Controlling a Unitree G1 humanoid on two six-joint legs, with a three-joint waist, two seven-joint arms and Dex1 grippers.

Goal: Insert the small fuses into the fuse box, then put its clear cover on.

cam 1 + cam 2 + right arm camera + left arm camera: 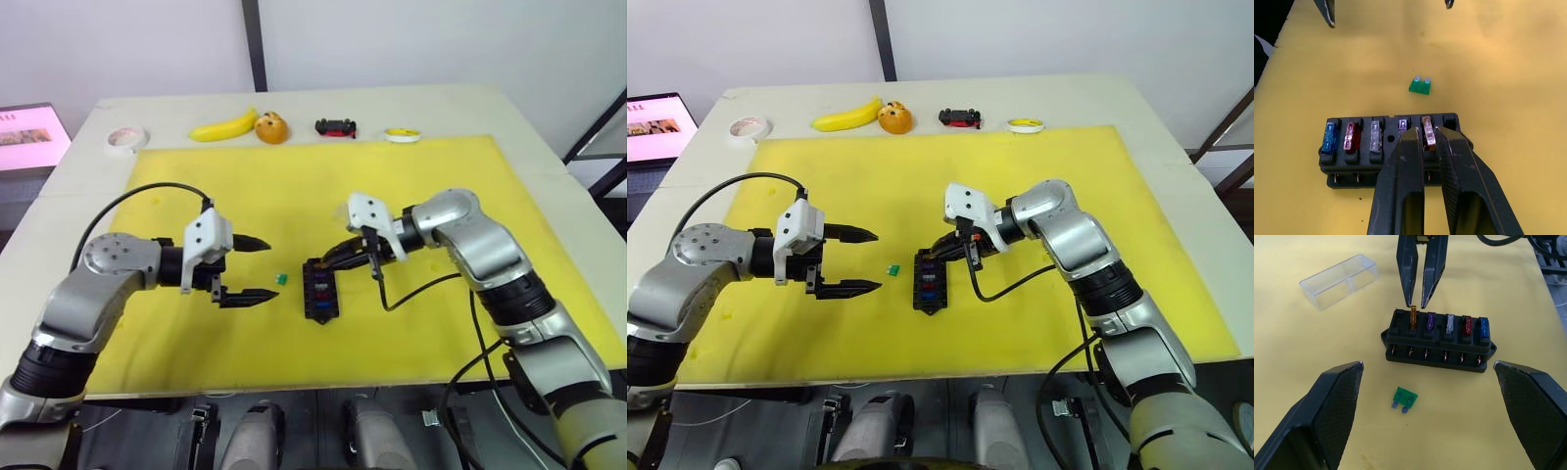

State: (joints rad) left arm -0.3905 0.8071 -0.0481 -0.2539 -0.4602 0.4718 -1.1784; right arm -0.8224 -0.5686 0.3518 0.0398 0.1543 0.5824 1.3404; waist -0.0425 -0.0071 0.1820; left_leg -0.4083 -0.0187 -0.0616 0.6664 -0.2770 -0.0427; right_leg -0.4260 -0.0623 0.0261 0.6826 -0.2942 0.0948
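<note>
Fuse box (321, 288) sits on the yellow mat (294, 186) near the middle of the bench (529, 117), roughly between the two arms. Five fuses stand in one row of it: amber fuse (1413, 316), purple fuse (1431, 321), clear fuse (1450, 323), red fuse (1467, 325), blue fuse (1483, 326). The slot at the end beside the amber one looks unfilled.

Right gripper (1429, 133) is down at the box, fingers (1408, 269) nearly closed with their tips at the top of the amber fuse, one each side. The amber fuse stands taller in its slot than the other four. Can't tell if the fingers are actually pinching it or just touching.

Left gripper (257, 269) hovers over the mat just to the robot's left of the box, fingers spread wide, holding nothing.

Green fuse (1403, 399) lies loose and flat on the mat, just beside the box on its left, between the box and the left gripper's open fingers.

Clear cover (1341, 280) lies on the mat near the box, on the far side from the left gripper, apart from the box.

Far edge of the bench: tape roll (126, 139), banana (223, 126), orange (271, 127), toy car (335, 126), a small yellow round item (402, 134).
</note>
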